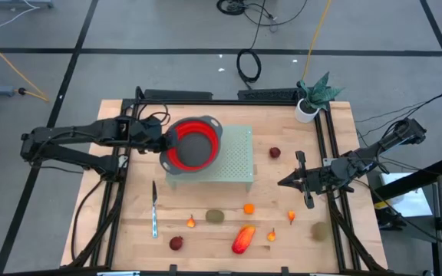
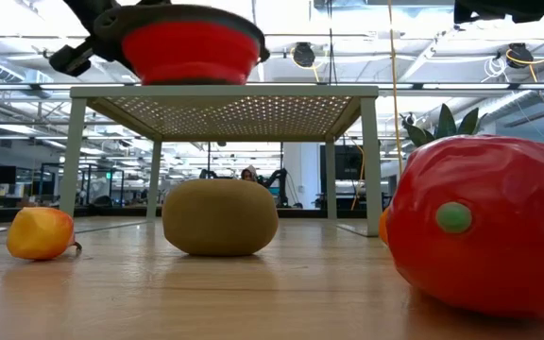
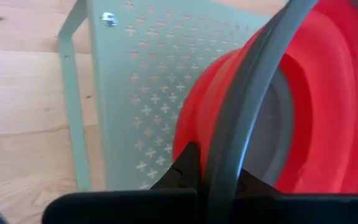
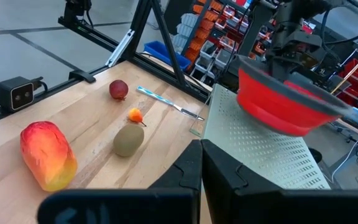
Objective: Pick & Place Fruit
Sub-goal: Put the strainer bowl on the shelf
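Wooden tabletop (image 1: 129,230) carried a pale green perforated stand (image 1: 236,157); on its left part sat the red bowl (image 1: 194,143), its grey rim pinched by the left gripper (image 1: 165,142). Right gripper (image 1: 284,182) hovered closed, empty, right of the stand. Fruit (image 1: 243,238) lay scattered along the near edge

Table centre blocked by perforated green stand (image 1: 229,157) carrying red bowl (image 1: 192,143). Potted plant (image 1: 311,100) obstructs the far right corner. Knife (image 1: 154,211) and scattered fruit (image 1: 243,238) clutter the front edge; left front corner passable.

Grey floor (image 1: 167,31), cables; bright ceiling lights (image 2: 348,28).
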Controlling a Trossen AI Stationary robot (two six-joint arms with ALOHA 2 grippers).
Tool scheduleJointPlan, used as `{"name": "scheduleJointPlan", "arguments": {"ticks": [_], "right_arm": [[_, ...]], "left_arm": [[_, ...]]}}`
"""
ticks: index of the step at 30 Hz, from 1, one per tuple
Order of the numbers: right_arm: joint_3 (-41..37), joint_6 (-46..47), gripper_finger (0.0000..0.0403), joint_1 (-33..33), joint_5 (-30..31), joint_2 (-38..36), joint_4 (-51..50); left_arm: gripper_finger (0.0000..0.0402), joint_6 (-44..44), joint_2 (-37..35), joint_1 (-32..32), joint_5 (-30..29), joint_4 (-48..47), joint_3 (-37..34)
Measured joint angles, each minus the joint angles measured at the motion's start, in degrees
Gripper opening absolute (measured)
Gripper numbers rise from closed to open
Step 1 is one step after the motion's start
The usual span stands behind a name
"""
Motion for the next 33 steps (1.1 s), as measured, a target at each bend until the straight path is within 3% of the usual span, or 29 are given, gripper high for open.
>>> {"name": "scheduleJointPlan", "arguments": {"ticks": [33], "right_arm": [[0.0,0.0,0.0,0.0,0.0,-0.01,-0.09]], "left_arm": [[0.0,-0.35,0.02,0.0,2.25,-0.44,0.02]]}}
